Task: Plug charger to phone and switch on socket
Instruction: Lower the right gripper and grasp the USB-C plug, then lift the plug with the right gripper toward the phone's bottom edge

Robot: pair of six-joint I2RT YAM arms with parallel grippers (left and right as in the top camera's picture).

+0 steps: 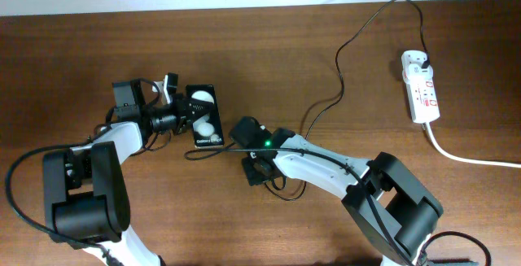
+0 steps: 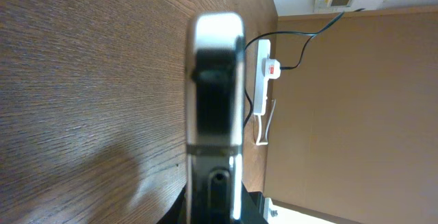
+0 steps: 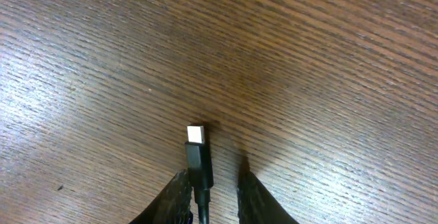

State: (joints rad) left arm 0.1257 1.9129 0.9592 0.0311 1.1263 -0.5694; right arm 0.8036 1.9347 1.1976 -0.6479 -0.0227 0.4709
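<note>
Charger [image 3: 200, 164] connector tip lies on the bare wood between the fingers of the right gripper [image 3: 213, 179], metal end pointing away from the wrist. Its black body sits against one finger with a visible gap to the other, so the jaws stand partly spread and do not pinch it from both sides. Tip is not plugged into the phone [image 1: 207, 124]. Overhead, the thin black cable runs from that gripper toward the right, loops up close to the back edge of the desk [image 1: 73, 63] and comes down to its plug [image 1: 425, 57], seated at the back end of the socket [image 1: 422, 93]. The phone is held up off the desk, screen up, left of the desk's middle, long axis roughly back to front, white text at its near end, well apart from the socket. The right gripper sits just beside the phone's near right corner. From the left side the left gripper [image 1: 184, 115] reaches in, jaws closed on the phone's left long edge. The socket lies near the right edge, toward the back right corner, red markings on top; switch position too small to read. A thick white cord [image 1: 468, 157] leaves its near end and runs off the right edge.
</note>
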